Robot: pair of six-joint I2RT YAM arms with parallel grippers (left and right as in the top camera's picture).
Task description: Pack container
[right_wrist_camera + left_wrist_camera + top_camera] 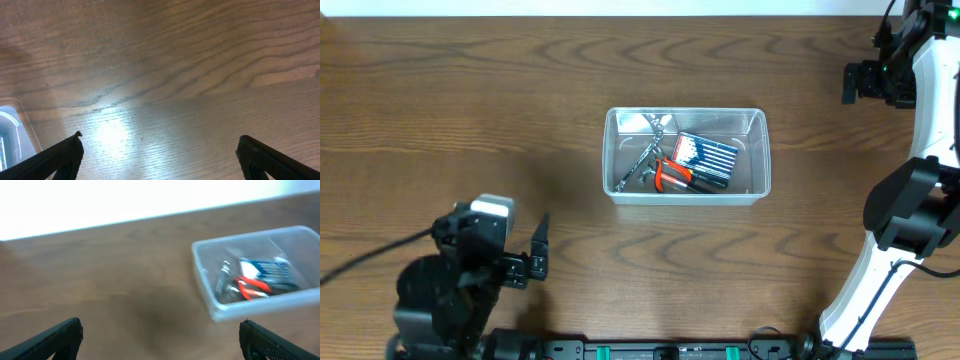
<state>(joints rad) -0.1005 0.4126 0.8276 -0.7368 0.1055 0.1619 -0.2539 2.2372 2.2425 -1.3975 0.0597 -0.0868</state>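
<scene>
The clear container [686, 198] stands at the middle of the table. Inside it lie a blue and black box [706, 160], red-handled pliers [670, 176] and a metal tool [644, 156]. In the left wrist view the container [250, 307] is ahead to the right, blurred. My left gripper [160, 336] is open over bare wood, well short of the tub at the table's near left. My right gripper [159, 156] is open too, with nothing between its fingers. It hangs at the far right, and only a corner of the container [20, 125] shows at that view's left edge.
The brown wooden table [470, 110] runs to a white edge at the back. The left arm [470, 255] sits at the front left. The white right arm [910, 200] rises along the right side.
</scene>
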